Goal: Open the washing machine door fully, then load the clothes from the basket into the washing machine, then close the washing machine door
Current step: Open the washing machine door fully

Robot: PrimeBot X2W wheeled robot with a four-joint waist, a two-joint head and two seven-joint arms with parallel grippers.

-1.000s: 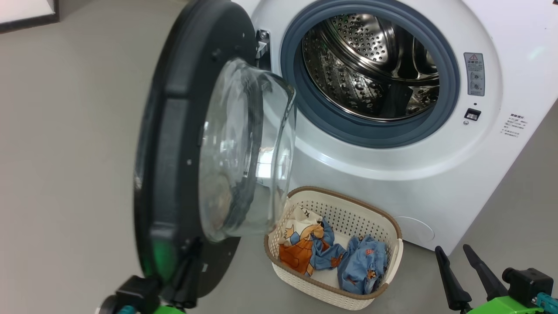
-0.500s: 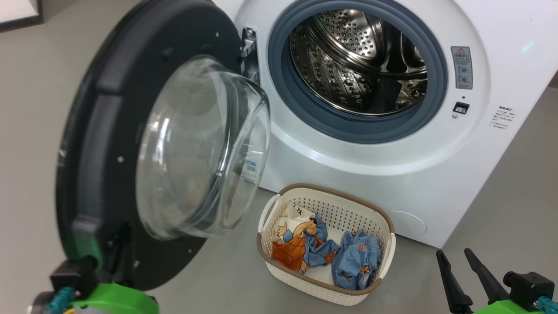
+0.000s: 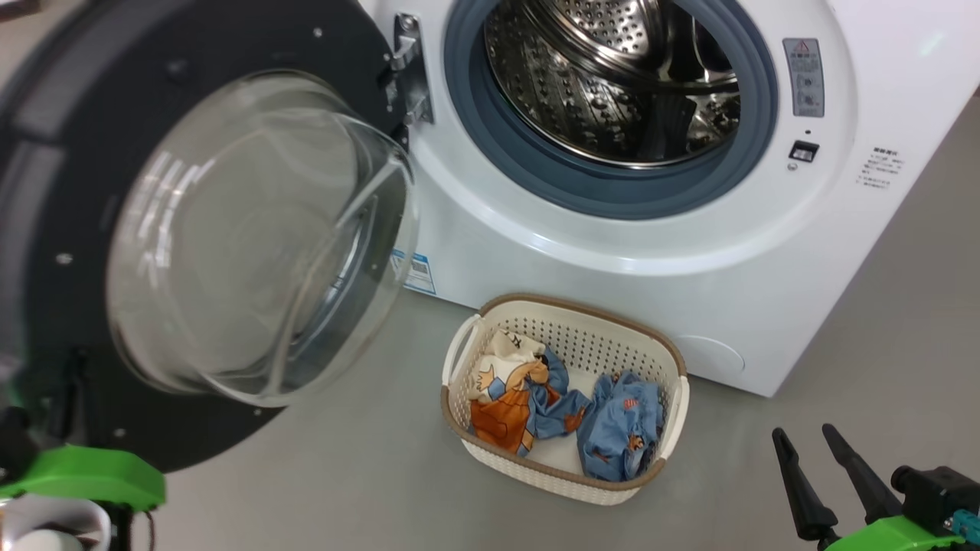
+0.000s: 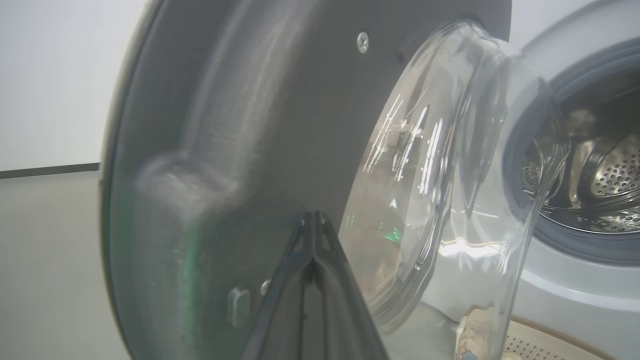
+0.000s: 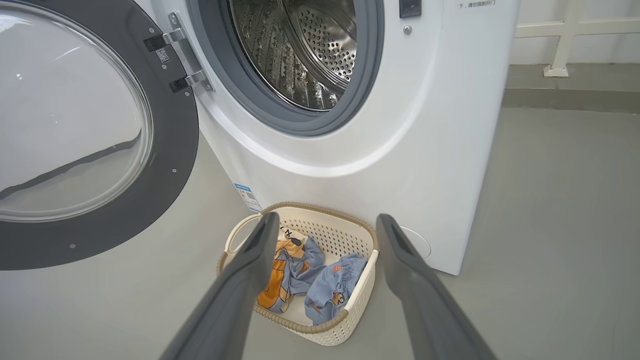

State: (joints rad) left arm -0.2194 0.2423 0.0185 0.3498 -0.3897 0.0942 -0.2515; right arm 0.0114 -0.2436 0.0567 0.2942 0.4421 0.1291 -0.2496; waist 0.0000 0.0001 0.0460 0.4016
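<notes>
While the washing machine door [image 3: 253, 38] stands swung wide on its hinge, its black rim rises just beyond the left end effector [image 4: 312, 220], whose fingers are pressed together on nothing; whether the tips touch the rim I cannot tell. Ahead of the right end effector [image 3: 804, 435], spread wide and empty, sits the basket [image 3: 566, 302] holding the clothes [image 3: 536, 405], close before the washing machine [image 3: 582, 252], under its open drum mouth. Bare floor [image 3: 880, 321] lies between that end effector and the basket's near edge
</notes>
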